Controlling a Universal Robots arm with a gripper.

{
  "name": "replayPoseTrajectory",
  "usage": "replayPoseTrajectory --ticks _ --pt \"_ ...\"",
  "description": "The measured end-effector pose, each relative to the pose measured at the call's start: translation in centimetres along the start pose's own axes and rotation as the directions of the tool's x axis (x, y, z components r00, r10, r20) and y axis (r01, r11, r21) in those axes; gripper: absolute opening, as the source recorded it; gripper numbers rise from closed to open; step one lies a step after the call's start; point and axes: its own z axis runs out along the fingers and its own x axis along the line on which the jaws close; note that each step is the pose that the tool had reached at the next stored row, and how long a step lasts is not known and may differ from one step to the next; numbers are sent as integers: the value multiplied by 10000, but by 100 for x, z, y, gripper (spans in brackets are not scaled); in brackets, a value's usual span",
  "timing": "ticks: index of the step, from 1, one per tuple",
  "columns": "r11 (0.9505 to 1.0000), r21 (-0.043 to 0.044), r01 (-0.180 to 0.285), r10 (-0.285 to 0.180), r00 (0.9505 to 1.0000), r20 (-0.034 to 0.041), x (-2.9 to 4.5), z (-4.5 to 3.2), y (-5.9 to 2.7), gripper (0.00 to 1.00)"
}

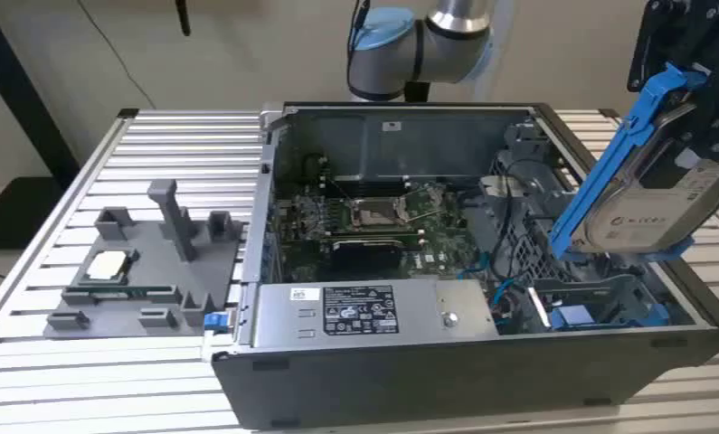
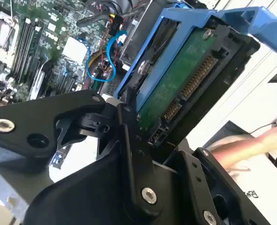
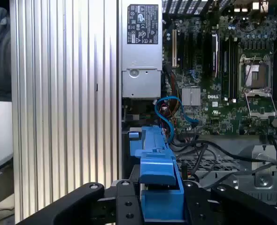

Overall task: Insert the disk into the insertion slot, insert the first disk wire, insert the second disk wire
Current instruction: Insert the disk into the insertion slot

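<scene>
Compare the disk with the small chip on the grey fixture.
The disk is steeply tilted in the gripper above the computer case; the chip lies flat on the grey fixture. The disk is long, framed by a blue carrier; the chip is small and square. Both are silver-grey.

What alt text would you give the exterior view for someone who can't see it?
A robot gripper holds the disk, tilted in its blue carrier, above the insertion slot at the exterior view's right of an open computer case. A grey fixture bearing a processor chip sits on the slatted table beside the case.
</scene>
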Motion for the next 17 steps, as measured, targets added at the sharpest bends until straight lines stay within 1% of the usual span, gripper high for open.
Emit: replayPoseTrajectory --ticks 12,14,17 --pt "10000 0 0 0 10000 -1 0 0 -7 33" --pt "10000 2 0 0 10000 0 0 11 -8 33" --pt "10000 10 1 -1 10000 0 0 49 -10 33"
